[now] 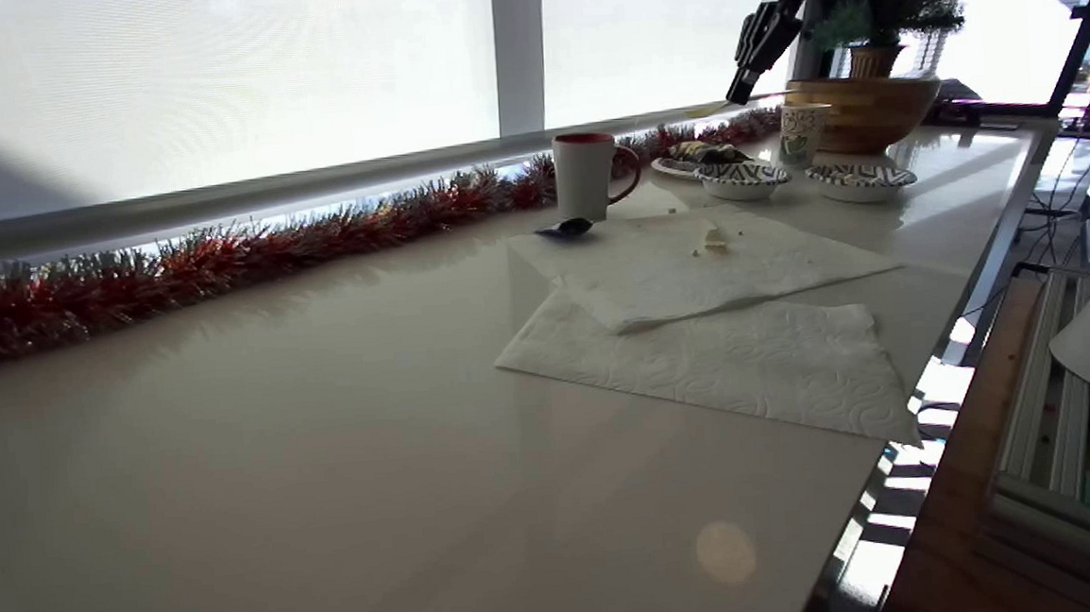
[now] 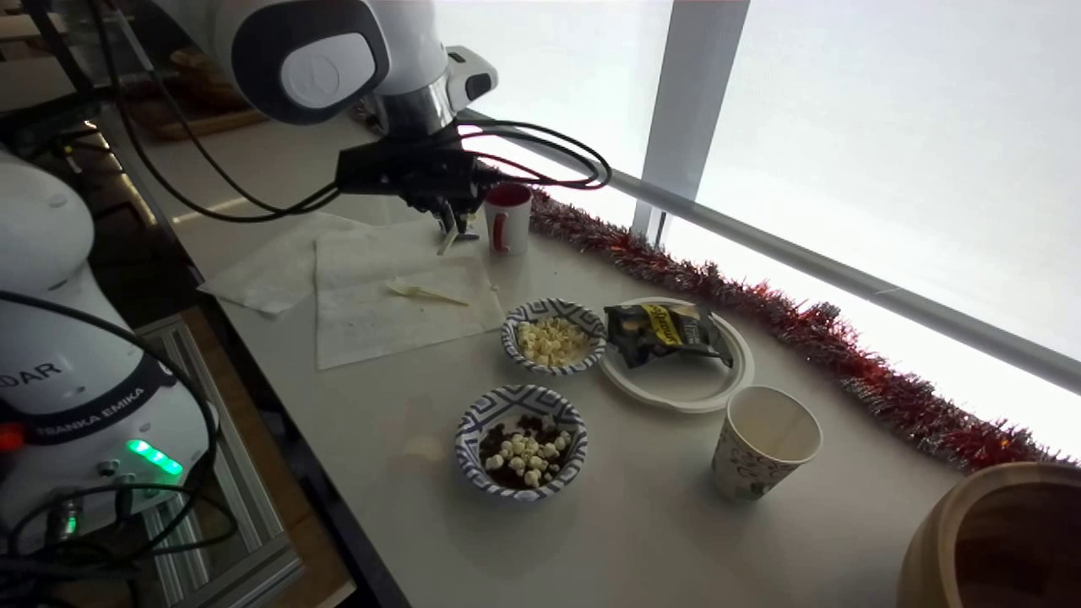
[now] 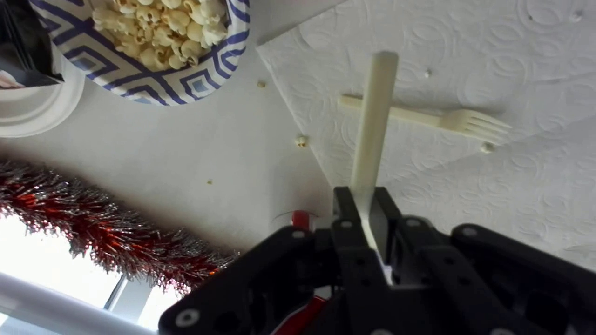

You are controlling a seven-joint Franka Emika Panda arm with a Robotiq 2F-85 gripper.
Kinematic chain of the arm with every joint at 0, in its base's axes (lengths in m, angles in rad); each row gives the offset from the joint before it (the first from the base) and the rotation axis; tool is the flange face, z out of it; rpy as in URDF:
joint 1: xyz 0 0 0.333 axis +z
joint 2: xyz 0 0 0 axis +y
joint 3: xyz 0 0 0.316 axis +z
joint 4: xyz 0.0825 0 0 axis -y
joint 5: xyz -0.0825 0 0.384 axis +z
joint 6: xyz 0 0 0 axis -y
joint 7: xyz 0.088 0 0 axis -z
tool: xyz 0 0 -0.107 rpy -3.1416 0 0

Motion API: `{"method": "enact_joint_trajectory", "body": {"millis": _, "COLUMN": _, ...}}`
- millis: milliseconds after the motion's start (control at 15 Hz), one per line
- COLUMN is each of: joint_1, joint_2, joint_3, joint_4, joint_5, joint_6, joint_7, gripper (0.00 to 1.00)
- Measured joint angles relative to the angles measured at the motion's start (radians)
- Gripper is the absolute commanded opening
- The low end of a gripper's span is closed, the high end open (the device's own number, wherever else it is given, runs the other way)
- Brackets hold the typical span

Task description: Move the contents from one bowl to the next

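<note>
Tool (image 3: pixel 363 200): Pinches a utensil (image 3: pixel 376 107) by its flat shaft, raised off the table (image 2: pixel 380 439), probably to cross without knocking anything.
Utensil: Points toward twelve o'clock from the tool in the wrist view. Gripped partway along, apparently to leave the working end free for scooping. Cannot tell that end's shape.
Popcorn bowl (image 3: pixel 200 83): At ten o'clock from the tool in the wrist view. Holds the task's popcorn (image 2: pixel 553 342) unmixed; likely the source, probably next in need of a low, level scoop.
Mixed bowl (image 2: pixel 524 399): Between six and seven o'clock from the popcorn bowl in an exterior view, near but apart, seemingly to shorten the carry. Holds popcorn over dark bits (image 2: pixel 505 477); likely the receiver.
Fork (image 3: pixel 419 116): At one o'clock from the tool in the wrist view, resting on the towels (image 3: pixel 465 37); perhaps a spare.
Towels: Laid flat and overlapping, probably to catch spills and park cutlery.
Strays (image 3: pixel 301 141): Scattered on table and towels; a warning of popcorn easily shed from a tilted utensil.
Mug (image 2: pixel 508 221): At three o'clock from the tool in an exterior view, close enough to ask care on lowering.
Plate (image 2: pixel 680 390): Bears a dark bag (image 2: pixel 667 332), likely the popcorn's packaging.
Cup (image 2: pixel 764 439): Upright at three o'clock from the mixed bowl in an exterior view, well apart, outside the probable path.
</note>
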Motion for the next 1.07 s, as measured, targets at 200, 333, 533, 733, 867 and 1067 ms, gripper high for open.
{"method": "enact_joint_trajectory", "body": {"millis": 200, "joint_1": 0.089, "joint_2": 0.000, "joint_3": -0.065, "joint_4": 0.000, "joint_5": 0.000, "joint_6": 0.002, "joint_7": -0.055, "gripper": 0.03}}
{"method": "enact_joint_trajectory", "body": {"millis": 333, "joint_1": 0.155, "joint_2": 0.000, "joint_3": -0.124, "joint_4": 0.000, "joint_5": 0.001, "joint_6": 0.002, "joint_7": -0.095, "gripper": 0.03}}
{"method": "enact_joint_trajectory", "body": {"millis": 533, "joint_1": 0.256, "joint_2": 0.001, "joint_3": -0.212, "joint_4": 0.000, "joint_5": 0.001, "joint_6": 0.015, "joint_7": -0.139, "gripper": 0.03}}
{"method": "enact_joint_trajectory", "body": {"millis": 733, "joint_1": 0.373, "joint_2": 0.008, "joint_3": -0.306, "joint_4": 0.000, "joint_5": 0.000, "joint_6": 0.068, "joint_7": -0.165, "gripper": 0.03}}
{"method": "enact_joint_trajectory", "body": {"millis": 867, "joint_1": 0.456, "joint_2": 0.022, "joint_3": -0.369, "joint_4": 0.000, "joint_5": -0.002, "joint_6": 0.115, "joint_7": -0.169, "gripper": 0.03}}
{"method": "enact_joint_trajectory", "body": {"millis": 1067, "joint_1": 0.582, "joint_2": 0.054, "joint_3": -0.472, "joint_4": 0.000, "joint_5": -0.004, "joint_6": 0.191, "joint_7": -0.171, "gripper": 0.03}}
